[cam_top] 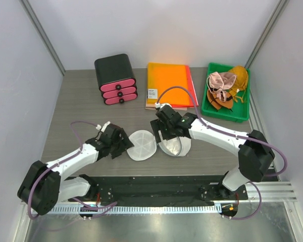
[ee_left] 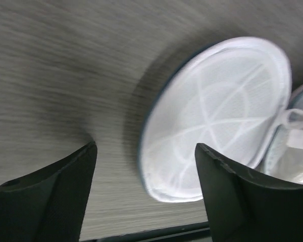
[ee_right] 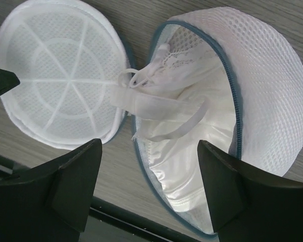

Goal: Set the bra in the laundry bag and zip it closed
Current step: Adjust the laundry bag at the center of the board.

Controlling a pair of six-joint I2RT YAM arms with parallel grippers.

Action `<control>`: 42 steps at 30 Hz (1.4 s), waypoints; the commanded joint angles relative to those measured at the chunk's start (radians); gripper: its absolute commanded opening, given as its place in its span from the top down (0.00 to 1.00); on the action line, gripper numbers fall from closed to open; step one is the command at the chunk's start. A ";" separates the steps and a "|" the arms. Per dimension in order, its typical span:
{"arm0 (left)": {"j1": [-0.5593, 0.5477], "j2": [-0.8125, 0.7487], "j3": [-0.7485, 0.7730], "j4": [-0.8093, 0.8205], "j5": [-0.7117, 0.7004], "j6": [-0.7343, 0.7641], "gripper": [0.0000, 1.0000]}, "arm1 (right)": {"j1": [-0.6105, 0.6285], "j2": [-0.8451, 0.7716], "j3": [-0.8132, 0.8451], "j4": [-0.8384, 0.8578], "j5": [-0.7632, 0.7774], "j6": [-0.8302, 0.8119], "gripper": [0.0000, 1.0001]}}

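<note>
The laundry bag lies open on the table as two white mesh halves. The flat ribbed half (cam_top: 141,145) is on the left and shows in the left wrist view (ee_left: 217,121) and the right wrist view (ee_right: 60,75). The domed half (cam_top: 177,146) (ee_right: 272,75) has a blue-grey zipper rim and holds a white bra (ee_right: 192,151), whose straps spill over the hinge. My left gripper (cam_top: 122,143) (ee_left: 146,171) is open and empty just left of the flat half. My right gripper (cam_top: 164,132) (ee_right: 149,171) is open and empty above the domed half.
A black box with pink drawers (cam_top: 116,79) stands at the back left. An orange folder (cam_top: 167,84) lies at the back centre. A green bin (cam_top: 226,93) with pink and orange garments is at the back right. A black strip (cam_top: 156,182) runs along the near edge.
</note>
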 commanded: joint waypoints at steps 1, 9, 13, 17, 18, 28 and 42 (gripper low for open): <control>0.003 0.050 -0.009 0.176 0.045 -0.005 0.28 | 0.001 0.021 0.030 0.037 0.082 -0.016 0.20; 0.003 0.049 -0.003 0.225 0.012 0.053 0.84 | -0.001 0.080 0.022 0.063 0.116 -0.012 0.29; 0.003 -0.024 0.034 0.187 0.052 0.104 1.00 | -0.001 0.108 0.025 0.073 0.162 -0.019 0.38; 0.003 -0.121 0.071 0.170 0.130 0.148 1.00 | -0.001 0.134 0.020 0.062 0.229 -0.027 0.65; 0.003 -0.137 0.080 0.168 0.146 0.162 1.00 | -0.001 0.136 0.016 0.062 0.236 -0.026 0.76; -0.014 -0.276 0.231 0.170 0.273 0.145 1.00 | -0.001 0.179 0.004 0.079 0.271 0.042 0.92; -0.045 -0.243 0.351 0.147 0.341 0.094 1.00 | -0.106 0.179 -0.096 0.243 0.125 0.091 0.72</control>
